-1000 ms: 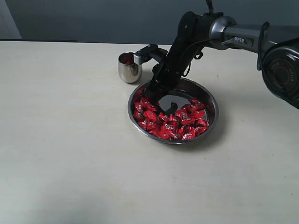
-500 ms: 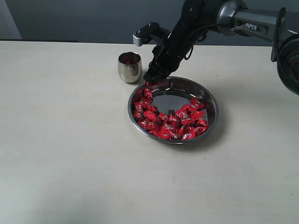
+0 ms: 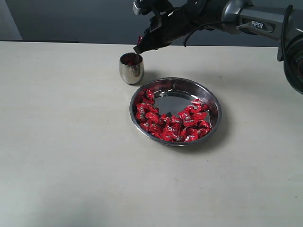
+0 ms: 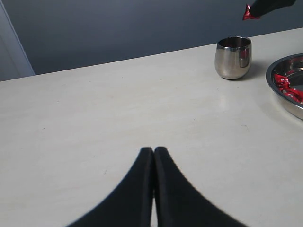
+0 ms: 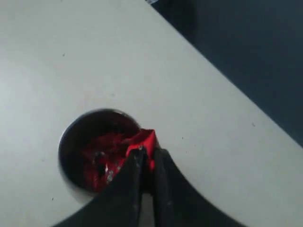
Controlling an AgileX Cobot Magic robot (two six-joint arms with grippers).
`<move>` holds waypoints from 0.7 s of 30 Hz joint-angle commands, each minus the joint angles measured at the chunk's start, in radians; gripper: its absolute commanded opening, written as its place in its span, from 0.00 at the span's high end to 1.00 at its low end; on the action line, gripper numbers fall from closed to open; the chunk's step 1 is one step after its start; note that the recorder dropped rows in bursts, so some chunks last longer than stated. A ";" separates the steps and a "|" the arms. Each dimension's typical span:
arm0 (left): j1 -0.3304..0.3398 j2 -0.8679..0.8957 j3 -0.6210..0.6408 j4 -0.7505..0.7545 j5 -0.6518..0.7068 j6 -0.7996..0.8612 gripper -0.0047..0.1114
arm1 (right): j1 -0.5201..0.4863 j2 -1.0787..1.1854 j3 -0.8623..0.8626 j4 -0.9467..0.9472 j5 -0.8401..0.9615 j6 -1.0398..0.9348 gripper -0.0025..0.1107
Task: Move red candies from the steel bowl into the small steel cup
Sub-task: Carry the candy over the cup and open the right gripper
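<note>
A pale, off-white desk (image 3: 71,165) runs back to a dark blue-grey wall (image 3: 71,19) with a lighter strip (image 3: 4,21) at its left end.

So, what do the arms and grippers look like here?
The right arm is black, with a silver-grey section marked PIPER in white and black cables along it. The right gripper is slim, black and tapered; the left gripper looks the same.

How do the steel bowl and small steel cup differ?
The steel bowl is wide and shallow; the small steel cup narrow and deep. The bowl holds a crescent of red candies; the cup shows a few. The right gripper, shut on a candy, hangs over the cup, not the bowl. Both shiny steel.
</note>
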 commanded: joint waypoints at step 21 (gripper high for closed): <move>-0.010 -0.004 -0.001 0.000 -0.007 -0.006 0.96 | -0.002 0.046 -0.012 0.217 0.053 -0.256 0.70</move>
